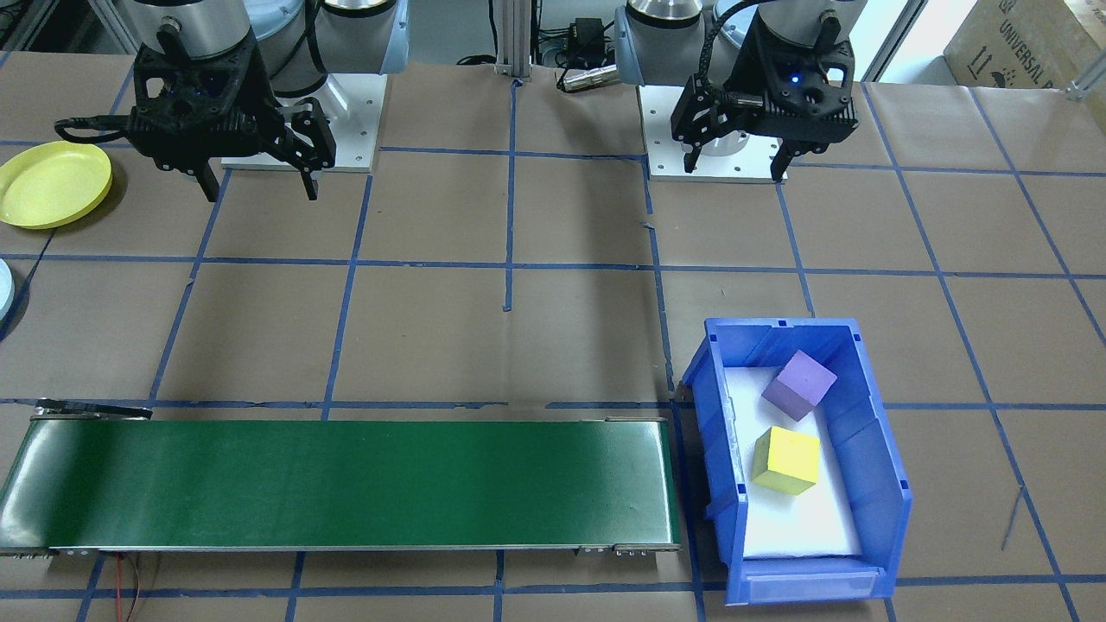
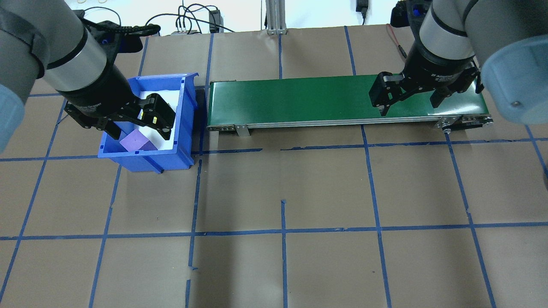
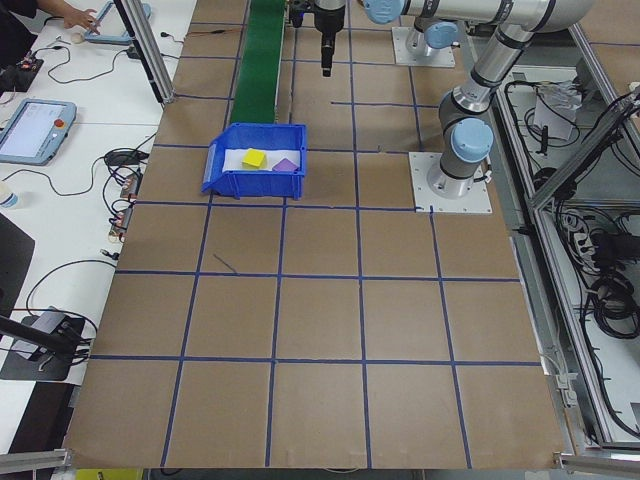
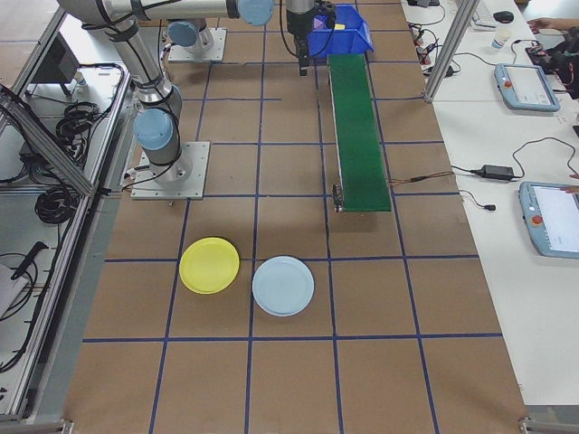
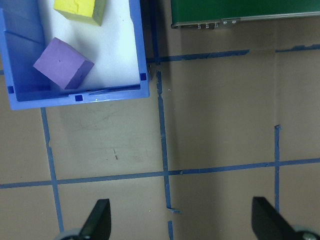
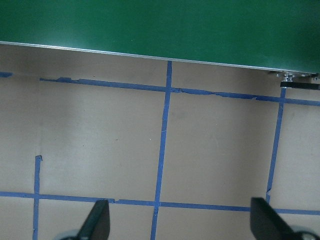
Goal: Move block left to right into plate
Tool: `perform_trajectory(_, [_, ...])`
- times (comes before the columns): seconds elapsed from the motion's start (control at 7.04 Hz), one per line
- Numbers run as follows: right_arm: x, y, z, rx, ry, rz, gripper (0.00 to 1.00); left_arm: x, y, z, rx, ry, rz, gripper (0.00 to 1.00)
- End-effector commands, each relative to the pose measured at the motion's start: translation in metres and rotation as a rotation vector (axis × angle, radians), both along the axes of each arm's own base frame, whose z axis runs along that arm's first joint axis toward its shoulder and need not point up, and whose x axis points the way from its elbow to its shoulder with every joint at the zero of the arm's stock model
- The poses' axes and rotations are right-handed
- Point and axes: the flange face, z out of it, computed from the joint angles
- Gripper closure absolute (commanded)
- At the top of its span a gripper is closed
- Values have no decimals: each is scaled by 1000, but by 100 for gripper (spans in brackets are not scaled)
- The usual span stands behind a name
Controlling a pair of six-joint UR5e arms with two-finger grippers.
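Two blocks lie in a blue bin [image 1: 873, 441]: a purple cube [image 1: 799, 384] and a yellow cube [image 1: 786, 460]. The left wrist view has both at its top left, the purple cube [image 5: 62, 63] and the yellow cube [image 5: 77, 9]. My left gripper [image 1: 734, 168] hangs open and empty, high above the table on the robot's side of the bin. The yellow plate [image 1: 54, 184] lies at the table's other end, also in the right side view [image 4: 209, 265]. Near it my right gripper [image 1: 261, 194] is open and empty, raised beside the conveyor's end, its fingers [image 6: 97, 220] wide apart.
A long green conveyor belt [image 1: 346, 484] runs from beside the bin toward the plate's end. A light blue plate [image 4: 283, 286] lies next to the yellow one. Brown paper with a blue tape grid [image 2: 282, 231] covers the table. Both arm bases stand at the robot's edge.
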Motion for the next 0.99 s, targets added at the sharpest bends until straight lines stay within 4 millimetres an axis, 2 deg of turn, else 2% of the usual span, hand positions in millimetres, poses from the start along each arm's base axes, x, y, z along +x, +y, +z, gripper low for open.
perform_trajectory(0.0, [4, 1, 0, -2, 0, 8, 0, 0, 0, -1, 3, 0, -1, 0])
perform_trajectory(0.43, [1, 0, 0, -1, 0, 0, 0, 5, -2, 0, -3, -1, 7, 0])
perform_trajectory(0.57, [1, 1, 0, 1, 0, 2, 0, 8, -12, -6, -10, -3, 8, 0])
perform_trajectory(0.85, [4, 1, 0, -2, 0, 8, 0, 11, -48, -23, -73, -12, -74, 0])
